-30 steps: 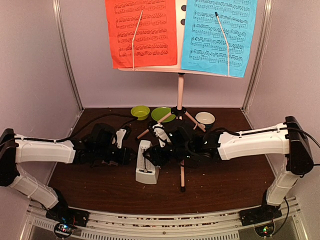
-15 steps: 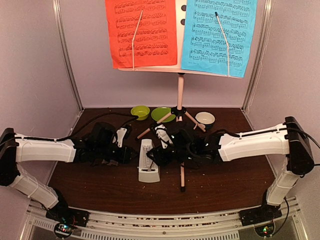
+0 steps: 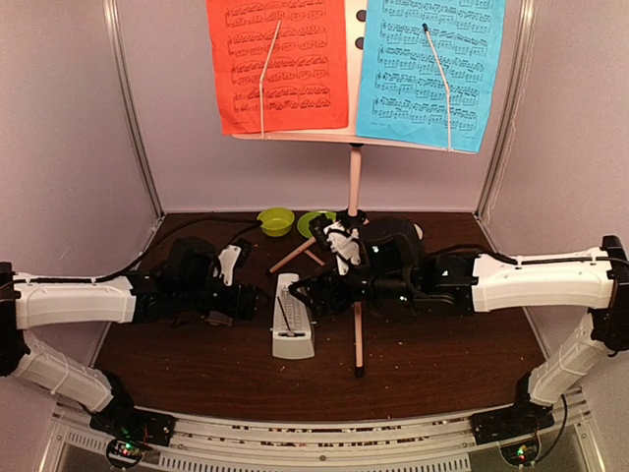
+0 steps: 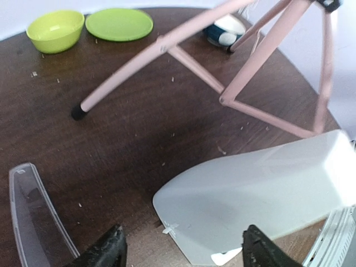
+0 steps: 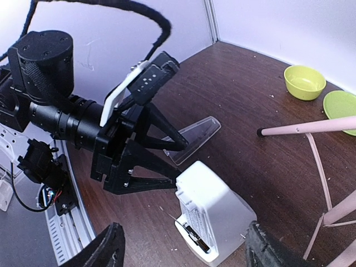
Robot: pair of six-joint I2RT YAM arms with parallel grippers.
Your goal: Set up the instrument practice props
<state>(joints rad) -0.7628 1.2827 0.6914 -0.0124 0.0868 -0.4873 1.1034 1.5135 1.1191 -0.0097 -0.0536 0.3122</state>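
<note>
Metronome (image 3: 293,329) stands upright on its base on the counter (image 3: 442,354), front-centre, just left of the music stand's near leg (image 3: 358,344). Its face with the pendulum is uncovered. A clear cover piece (image 5: 192,136) lies flat on the counter just left of it, by the left fingers; I take it for the metronome's cover. The music stand (image 3: 354,187) is up at the back, with the red page (image 3: 280,64) and cyan page (image 3: 430,69) on its desk.

Left end effector (image 4: 183,247) is spread wide and gripping nothing, tips at the metronome's left flank. Right end effector (image 5: 186,245) is also wide and empty, hanging above and to the right of it.

Risks as I read them:
- The metronome is tall on a small base, so a sideways brush from either end effector could topple it.
- My right arm lies across the tripod — a careless swing could knock the pole, and the stand looks top-heavy.
- The clear cover sits close to the left fingers and could be swept away or pinned.

Hard to make out:
- I cannot tell whether the lower left fingertip touches the metronome.
- The cover barely shows from overhead.
- The white-and-dark bowl (image 4: 225,33) is hidden behind the right arm overhead — only the left wrist view shows it, near the lime bowl (image 3: 275,220) and lime plate (image 4: 118,24).
- The stand's desk top is cropped.
</note>
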